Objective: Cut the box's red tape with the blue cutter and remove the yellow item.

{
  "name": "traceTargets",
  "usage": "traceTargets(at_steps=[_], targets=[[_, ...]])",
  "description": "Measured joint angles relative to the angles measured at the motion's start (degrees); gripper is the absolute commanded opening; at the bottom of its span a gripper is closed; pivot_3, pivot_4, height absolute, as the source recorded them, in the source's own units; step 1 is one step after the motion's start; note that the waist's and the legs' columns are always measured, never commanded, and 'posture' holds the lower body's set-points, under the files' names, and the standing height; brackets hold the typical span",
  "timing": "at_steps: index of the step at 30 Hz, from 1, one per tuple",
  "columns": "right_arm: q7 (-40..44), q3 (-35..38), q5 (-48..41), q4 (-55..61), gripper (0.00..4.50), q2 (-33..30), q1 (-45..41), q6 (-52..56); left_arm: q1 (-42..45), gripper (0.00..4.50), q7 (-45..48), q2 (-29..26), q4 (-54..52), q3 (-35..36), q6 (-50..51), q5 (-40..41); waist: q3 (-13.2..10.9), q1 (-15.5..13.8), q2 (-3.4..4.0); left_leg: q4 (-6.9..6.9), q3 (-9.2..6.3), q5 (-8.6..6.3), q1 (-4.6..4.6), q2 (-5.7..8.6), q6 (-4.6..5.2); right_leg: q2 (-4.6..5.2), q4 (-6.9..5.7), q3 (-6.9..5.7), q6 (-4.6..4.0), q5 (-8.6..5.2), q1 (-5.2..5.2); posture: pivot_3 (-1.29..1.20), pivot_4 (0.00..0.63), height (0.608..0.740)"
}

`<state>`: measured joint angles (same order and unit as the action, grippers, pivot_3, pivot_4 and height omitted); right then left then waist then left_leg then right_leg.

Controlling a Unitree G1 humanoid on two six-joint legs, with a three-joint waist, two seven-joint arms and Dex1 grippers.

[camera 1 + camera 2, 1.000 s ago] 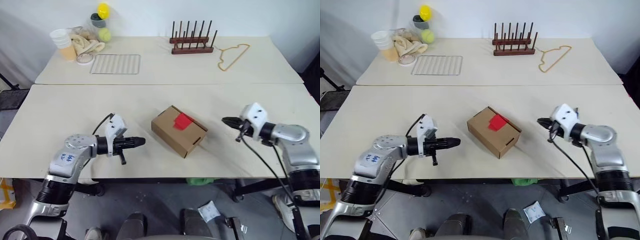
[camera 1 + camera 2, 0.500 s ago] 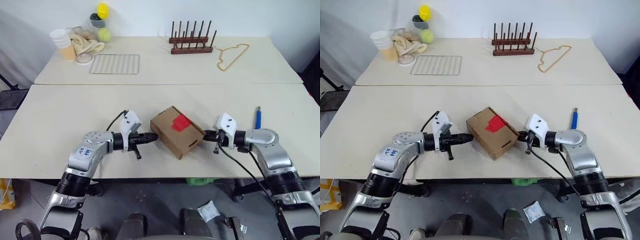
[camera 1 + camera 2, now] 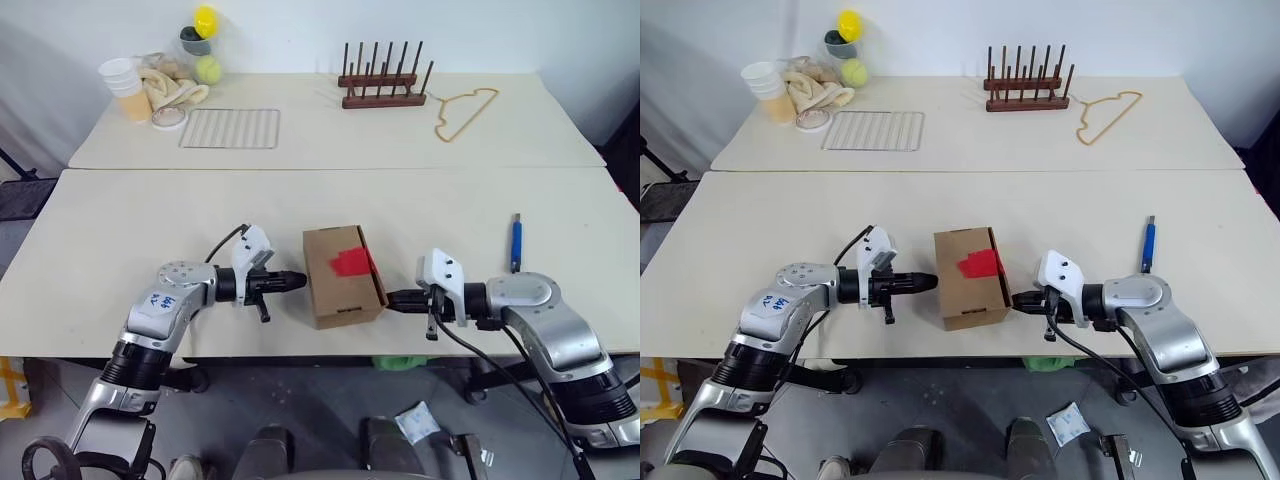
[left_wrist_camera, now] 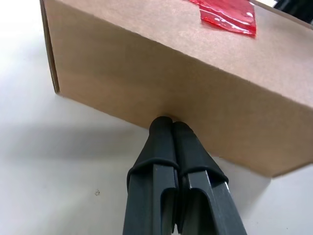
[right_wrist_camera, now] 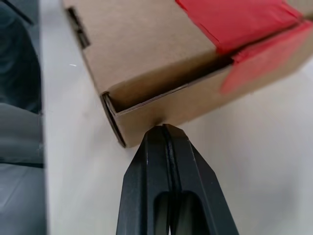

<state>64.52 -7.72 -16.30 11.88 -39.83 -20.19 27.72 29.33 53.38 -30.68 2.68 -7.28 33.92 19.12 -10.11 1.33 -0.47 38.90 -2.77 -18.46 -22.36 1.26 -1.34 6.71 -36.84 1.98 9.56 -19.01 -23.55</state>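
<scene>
Fingers pressed together, the left hand (image 3: 300, 281) and right hand (image 3: 392, 298) pushed against opposite sides of the box (image 3: 340, 275), apparently squaring it, red tape (image 3: 351, 262) uppermost; the blue cutter (image 3: 516, 243) lay untouched on the counter (image 3: 140, 215).

Both my arms reach in low from either side, forearms almost level and aimed at each other. My left pincer (image 3: 296, 281) is clamped tight — its two black fingers (image 4: 164, 142) pressed flat together, tips against the box (image 3: 342, 262) on its left wall. My right pincer (image 3: 392, 298) is closed the same way, fingers (image 5: 168, 147) with no gap between them, tips at the lower edge of the opposite wall, near the front corner.
</scene>
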Motion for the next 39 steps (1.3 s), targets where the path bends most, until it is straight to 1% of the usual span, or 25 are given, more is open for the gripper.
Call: traceTargets(at_steps=[7,10,11,12,14,17,19,20,21,23,25,27,32,39], targets=[[-1.8,-0.7,-1.4,3.3,0.02,0.0,2.1,2.8,-0.1,0.00,1.0,-0.1,0.5,-0.1,-1.1,-0.3,0.0,-0.1,0.00,0.00,0.01,-0.01,0.00,0.01,0.01,0.00,0.01,0.00,0.00,0.00,-0.01,0.00,0.150,0.740],[-1.7,2.5,-5.0,6.4,0.02,-3.3,2.9,7.1,-1.0,0.00,3.9,-3.9,0.6,0.2,-2.6,-0.3,0.0,-0.1,-0.01,-0.02,0.00,-0.01,-0.02,0.00,0.01,0.01,0.03,0.01,0.00,0.00,-0.02,0.00,0.150,0.740],[-1.8,5.1,-6.7,7.3,0.02,-5.4,2.8,10.1,-1.1,0.00,5.3,-5.7,0.6,1.0,-3.4,-0.2,0.0,-0.1,-0.01,-0.03,0.00,-0.01,-0.01,0.00,0.01,0.01,0.06,0.00,0.00,0.00,-0.01,0.00,0.150,0.740],[-2.2,7.3,-8.6,8.0,0.18,-6.9,2.3,13.7,-1.1,0.00,6.8,-6.9,0.6,2.1,-4.3,0.1,0.0,-0.1,-0.01,-0.03,-0.01,-0.01,-0.01,-0.02,0.01,0.01,0.07,0.00,-0.01,0.00,-0.01,0.00,0.150,0.740],[-4.6,11.1,-13.8,9.3,0.59,-7.6,-1.1,23.9,-1.0,0.00,10.5,-8.8,0.3,4.1,-5.2,2.0,0.0,0.0,-0.01,-0.04,-0.01,-0.02,-0.01,-0.07,0.01,0.00,0.10,0.00,-0.05,-0.01,0.00,0.00,0.150,0.740],[-10.1,14.2,-20.2,11.6,1.58,-7.6,-8.3,40.2,0.7,0.00,15.1,-9.2,-0.8,5.1,-5.5,5.4,0.0,-0.1,-0.01,-0.04,-0.06,-0.03,-0.01,-0.09,-0.01,0.02,0.09,-0.02,-0.07,-0.02,0.00,0.00,0.150,0.740],[-13.8,15.3,-22.3,11.8,2.24,-5.7,-12.1,48.8,2.6,0.00,15.8,-8.3,-1.0,5.1,-5.1,6.4,0.0,-0.2,-0.01,-0.03,-0.07,-0.03,-0.04,-0.06,0.00,0.04,0.10,-0.03,-0.07,-0.02,0.00,0.00,0.150,0.740],[-16.4,15.1,-22.7,11.8,2.57,-4.7,-14.2,53.7,4.4,0.00,15.6,-7.0,-1.0,5.0,-5.0,6.4,0.0,-0.6,-0.01,-0.02,-0.06,-0.04,-0.06,-0.02,0.01,0.06,0.10,-0.03,-0.07,-0.02,-0.02,0.00,0.150,0.740],[-18.5,14.7,-22.7,11.6,2.93,-3.5,-15.8,57.5,6.0,0.00,15.1,-5.7,-1.0,4.7,-5.1,6.4,0.0,-1.0,-0.01,0.01,-0.06,-0.04,-0.09,0.01,0.02,0.06,0.10,-0.02,-0.06,-0.01,-0.03,0.00,0.150,0.740],[-21.7,14.8,-22.8,10.7,3.58,-0.2,-18.5,61.8,8.3,0.00,14.2,-4.1,-0.8,3.2,-5.3,5.4,0.0,-1.3,-0.01,0.02,-0.03,-0.06,-0.09,0.04,0.05,0.07,0.09,-0.02,-0.05,-0.01,-0.03,0.00,0.150,0.740],[-24.4,14.8,-24.2,9.6,4.23,2.4,-20.0,63.9,9.4,0.00,13.5,-3.1,-0.1,0.2,-5.5,3.4,0.0,-1.3,-0.01,-0.02,-0.01,-0.06,-0.08,0.04,0.06,0.05,0.08,-0.03,-0.04,0.00,-0.05,0.00,0.150,0.740],[-27.2,14.6,-24.1,8.3,4.23,3.9,-20.4,64.5,9.6,0.00,12.6,-2.0,2.1,-1.9,-6.6,0.9,0.0,-1.2,-0.01,-0.04,0.03,-0.07,-0.09,0.04,0.07,0.05,0.05,-0.03,-0.04,0.00,-0.11,0.00,0.150,0.740],[-33.4,10.9,-20.7,5.9,4.23,6.6,-22.0,64.0,12.4,0.00,10.5,3.2,6.5,-4.9,-9.2,-2.5,0.0,-1.2,-0.02,0.06,0.05,-0.07,-0.18,0.04,0.07,0.04,-0.03,-0.05,-0.03,0.00,-0.18,0.00,0.150,0.740],[-35.4,10.8,-20.4,5.8,4.23,7.5,-22.0,63.2,12.6,0.00,10.5,3.6,7.0,-5.0,-10.1,-3.7,0.0,-1.1,-0.01,0.09,0.04,-0.07,-0.14,0.02,0.07,0.03,-0.06,-0.05,-0.03,0.00,-0.14,0.00,0.150,0.740]])
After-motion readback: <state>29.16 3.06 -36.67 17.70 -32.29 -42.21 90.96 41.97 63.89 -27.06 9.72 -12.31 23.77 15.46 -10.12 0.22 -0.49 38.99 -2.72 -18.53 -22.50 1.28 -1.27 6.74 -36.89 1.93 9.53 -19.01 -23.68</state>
